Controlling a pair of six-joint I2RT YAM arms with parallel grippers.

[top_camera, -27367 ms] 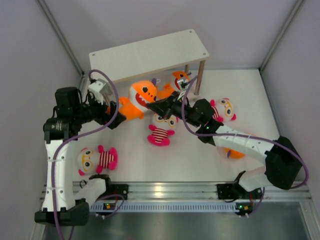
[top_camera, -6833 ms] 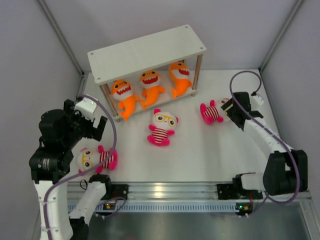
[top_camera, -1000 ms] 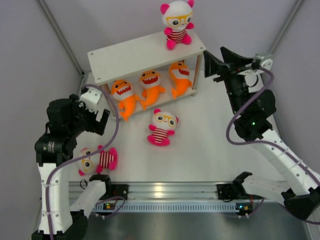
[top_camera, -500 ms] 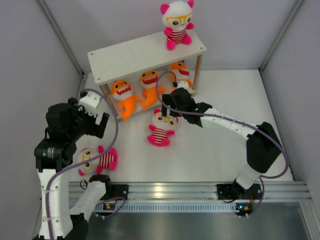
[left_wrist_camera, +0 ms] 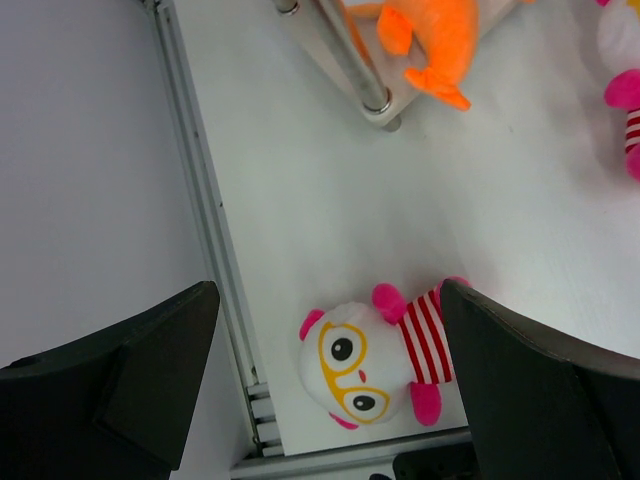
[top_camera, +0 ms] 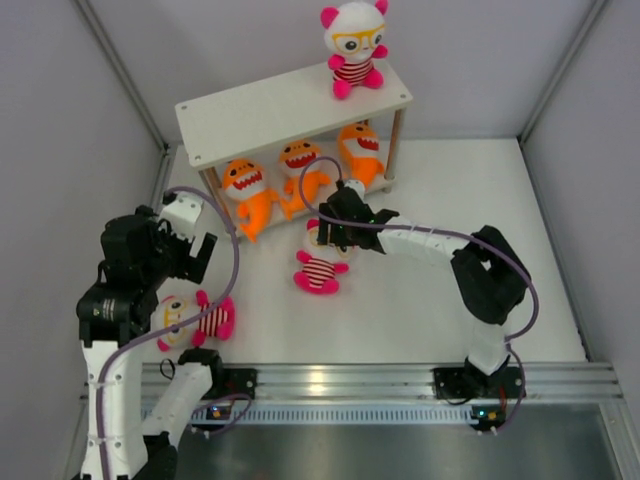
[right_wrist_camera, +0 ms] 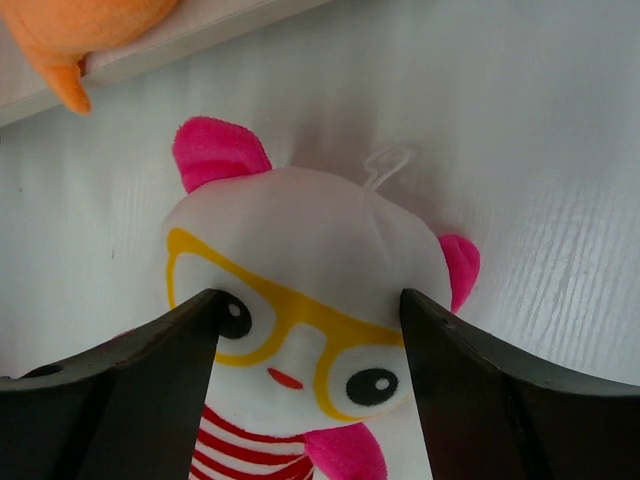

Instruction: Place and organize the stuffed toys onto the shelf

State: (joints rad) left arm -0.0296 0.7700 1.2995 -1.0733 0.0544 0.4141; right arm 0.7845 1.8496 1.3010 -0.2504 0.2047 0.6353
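One doll shelved, two not.
Top: a white-headed, red-striped plush doll (top_camera: 352, 45) sits atop the cream two-tier wooden shelf (top_camera: 260, 115), orange plush sharks (top_camera: 300, 165) beneath. Left wrist: left gripper (left_wrist_camera: 328, 295) wide above a second doll (left_wrist_camera: 365, 365). Right wrist: right gripper (right_wrist_camera: 310, 300) wide, straddling a third doll's head (right_wrist_camera: 300, 240).

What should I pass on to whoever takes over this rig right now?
Right pincer: open, straddling the head of the middle doll on the table, not closed.
Left pincer: open, above the near-left doll.
Done: three sharks on the shelf lower tier; top doll sits at the upper board's right end.
Left: both dolls on the table likely go on top.
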